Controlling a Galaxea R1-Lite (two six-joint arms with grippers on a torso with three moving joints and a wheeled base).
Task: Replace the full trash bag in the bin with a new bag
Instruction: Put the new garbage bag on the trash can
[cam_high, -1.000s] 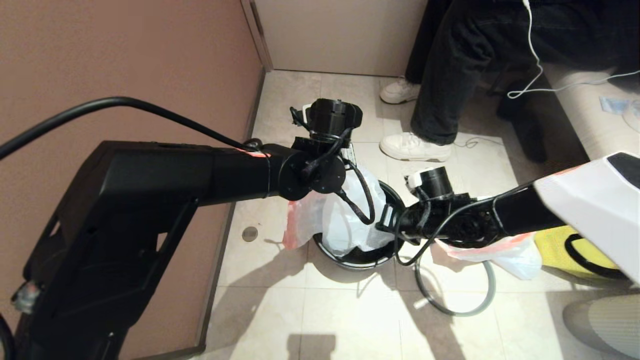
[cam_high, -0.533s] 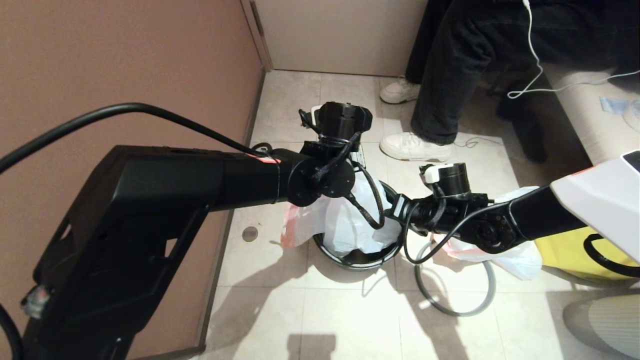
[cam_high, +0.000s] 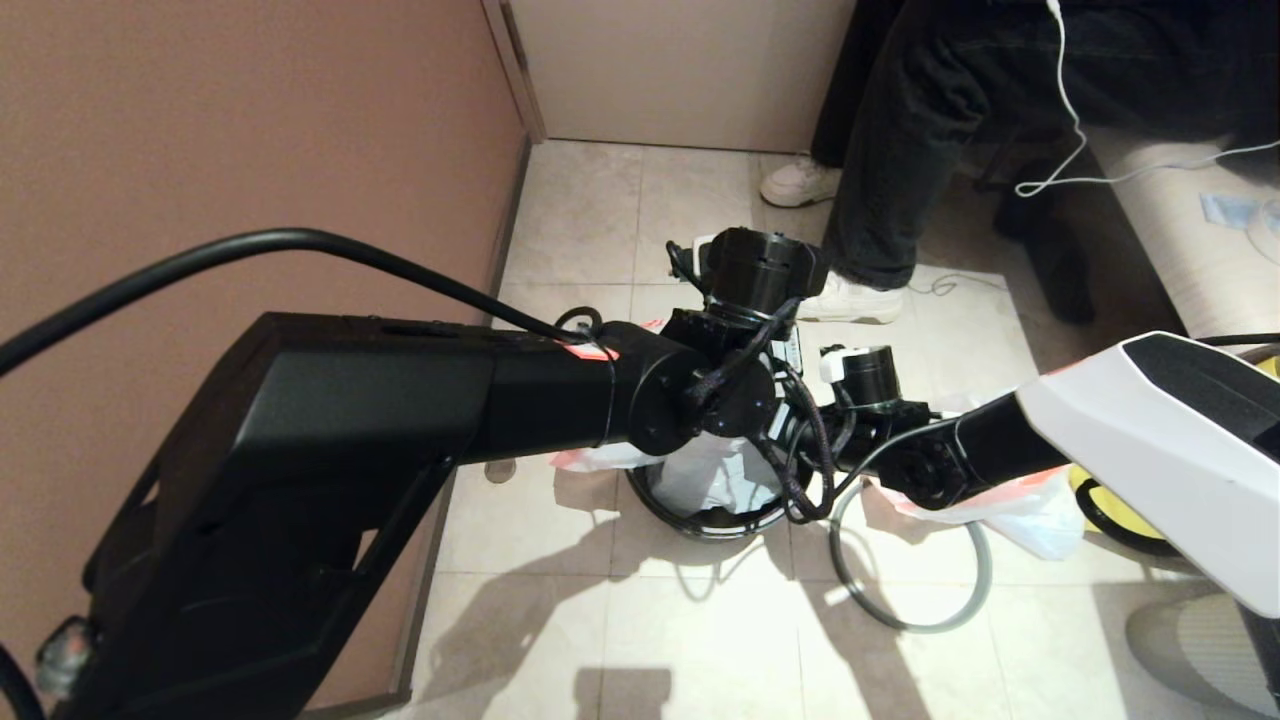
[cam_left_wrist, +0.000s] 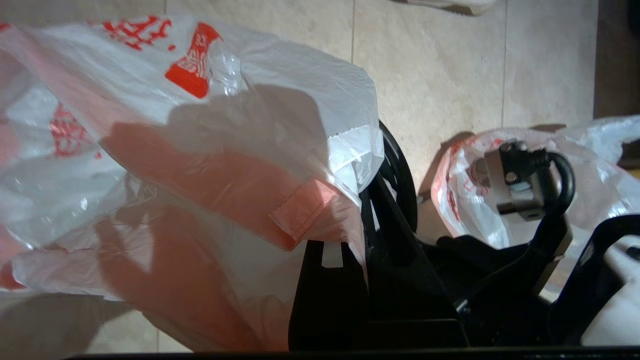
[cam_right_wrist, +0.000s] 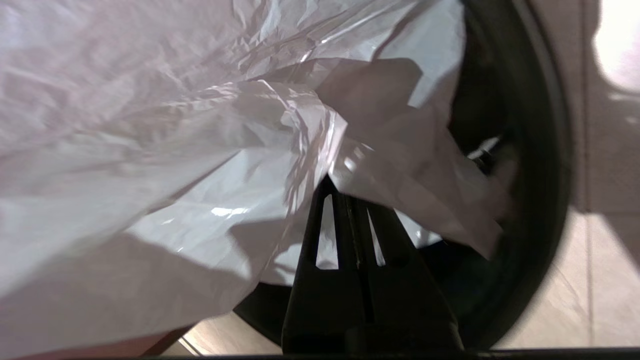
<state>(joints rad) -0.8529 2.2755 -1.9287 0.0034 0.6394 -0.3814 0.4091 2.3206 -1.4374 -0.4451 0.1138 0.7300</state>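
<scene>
Two black robot arms reach down over the small round black plastic bin (cam_high: 712, 522) on the tiled floor. The left pincer (cam_left_wrist: 345, 240) is pressed together on the pink-red rim band of the thin see-through white new bag (cam_left_wrist: 210, 150) with red print, right beside the bin's edge. The right pincer (cam_right_wrist: 348, 200) is also pressed together, pinching a fold of that same smooth white plastic over the bin's open mouth. Part of the new bag sits inside the bin, and part spills out over the side by the brown wall (cam_high: 250, 130). The lumpy white full trash bag (cam_high: 1010, 505) lies on the floor just to the right of the bin, under the right arm. A thin grey hoop (cam_high: 905, 620) lies flat on the tiles near it. Someone in dark trousers and white shoes (cam_high: 850, 300) sits behind the bin.
</scene>
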